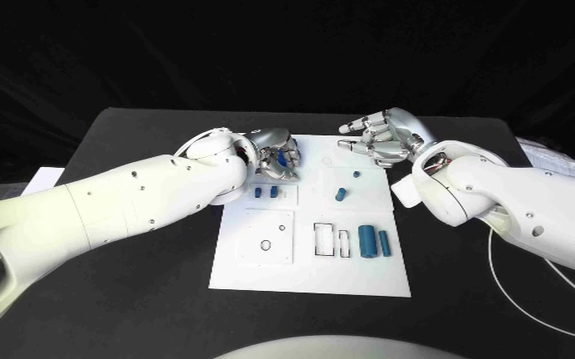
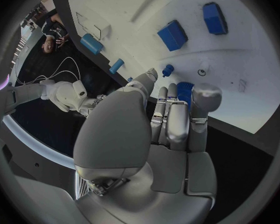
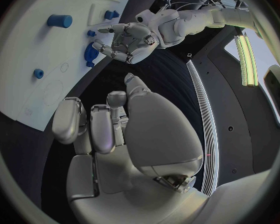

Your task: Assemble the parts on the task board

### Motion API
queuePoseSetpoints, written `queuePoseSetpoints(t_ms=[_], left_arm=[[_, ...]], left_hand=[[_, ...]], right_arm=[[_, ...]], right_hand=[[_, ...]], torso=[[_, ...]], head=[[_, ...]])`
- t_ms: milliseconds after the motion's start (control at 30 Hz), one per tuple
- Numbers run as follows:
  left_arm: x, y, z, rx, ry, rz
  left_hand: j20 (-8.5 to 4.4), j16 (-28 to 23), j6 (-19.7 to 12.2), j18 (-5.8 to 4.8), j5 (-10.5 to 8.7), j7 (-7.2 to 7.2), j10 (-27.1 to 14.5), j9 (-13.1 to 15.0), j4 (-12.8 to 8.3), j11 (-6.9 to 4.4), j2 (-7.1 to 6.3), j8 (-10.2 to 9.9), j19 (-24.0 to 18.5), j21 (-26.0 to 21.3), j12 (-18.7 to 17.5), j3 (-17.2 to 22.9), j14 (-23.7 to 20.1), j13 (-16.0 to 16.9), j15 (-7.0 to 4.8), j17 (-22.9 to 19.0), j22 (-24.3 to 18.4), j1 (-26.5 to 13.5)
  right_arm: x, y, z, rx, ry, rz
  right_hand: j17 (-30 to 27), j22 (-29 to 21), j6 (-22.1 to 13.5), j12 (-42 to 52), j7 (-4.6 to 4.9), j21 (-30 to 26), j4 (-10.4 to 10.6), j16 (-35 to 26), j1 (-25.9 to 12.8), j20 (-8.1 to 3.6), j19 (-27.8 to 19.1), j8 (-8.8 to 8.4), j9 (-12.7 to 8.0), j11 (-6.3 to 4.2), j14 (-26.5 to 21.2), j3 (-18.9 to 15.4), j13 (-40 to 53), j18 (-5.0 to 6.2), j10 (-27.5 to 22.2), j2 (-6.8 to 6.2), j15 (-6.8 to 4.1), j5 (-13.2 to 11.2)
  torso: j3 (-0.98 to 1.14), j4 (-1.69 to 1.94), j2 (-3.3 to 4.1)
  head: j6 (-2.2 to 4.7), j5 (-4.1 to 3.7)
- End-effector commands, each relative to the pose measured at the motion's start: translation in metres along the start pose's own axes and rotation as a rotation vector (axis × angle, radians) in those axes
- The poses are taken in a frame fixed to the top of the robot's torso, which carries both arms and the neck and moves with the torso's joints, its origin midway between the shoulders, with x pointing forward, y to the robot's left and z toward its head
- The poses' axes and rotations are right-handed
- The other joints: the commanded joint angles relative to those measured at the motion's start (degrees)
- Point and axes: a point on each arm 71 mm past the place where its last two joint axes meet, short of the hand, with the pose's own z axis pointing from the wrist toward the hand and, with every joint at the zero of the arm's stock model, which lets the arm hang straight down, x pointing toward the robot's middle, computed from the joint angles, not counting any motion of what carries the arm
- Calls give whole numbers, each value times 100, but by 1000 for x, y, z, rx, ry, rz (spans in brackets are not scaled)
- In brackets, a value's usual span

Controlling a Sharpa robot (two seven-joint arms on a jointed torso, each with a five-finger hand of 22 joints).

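Both robot hands are of smooth silver metal and sit at the far end of the white task board (image 1: pixel 309 268). On its near part lie two blue cylinders (image 1: pixel 375 242), matte and round. Farther, the left robot hand (image 1: pixel 273 158) reaches for a blue part (image 1: pixel 284 159) with part-open fingers. Beyond, the right robot hand (image 1: pixel 384 138) is partly open, holding nothing, above the black counter (image 1: pixel 144 292).

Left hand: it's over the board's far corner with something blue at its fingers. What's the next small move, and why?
Probably close the left hand's fingers around the blue part. Its fingers appear still part open around the part at the task board's far left corner. The right hand hangs partly open, apparently holding nothing, beyond the far edge.
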Motion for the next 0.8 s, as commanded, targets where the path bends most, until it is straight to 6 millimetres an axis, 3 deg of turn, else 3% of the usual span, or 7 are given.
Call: queuePoseSetpoints(t_ms=[33,400,800], left_arm=[[4,0,2,-31,42,65],[7,-1,7,-42,49,77],[11,-3,11,-50,83,94]], left_hand=[[-3,0,66,-128,-17,-18,49,-21,-46,-5,107,-28,54,96,-32,3,138,-24,-33,-29,84,38],[-54,-9,283,-198,-89,-82,346,-113,-152,-85,268,-39,178,471,-3,207,145,-91,-95,-150,424,184],[-94,-9,380,-213,-148,-120,493,-168,-225,-141,290,-62,193,559,12,309,142,-110,-139,-209,515,213]], right_arm=[[2,1,0,-12,17,-2],[3,1,0,-14,19,-1],[3,2,0,-15,21,-1]], right_hand=[[10,2,9,-12,-1,-20,18,-12,-19,-6,-30,-14,-6,-10,205,9,3,101,-42,10,-18,37],[12,3,9,-5,-1,-20,17,-11,-18,-6,-29,-14,-6,-11,206,11,8,101,-39,12,-18,39],[14,3,10,2,-1,-21,16,-10,-17,-6,-29,-14,-5,-11,207,13,13,101,-35,14,-18,41]], torso=[[0,7,-5],[4,2,-3],[4,6,-8]], head=[[-8,-1],[-14,-7],[-37,-12]])
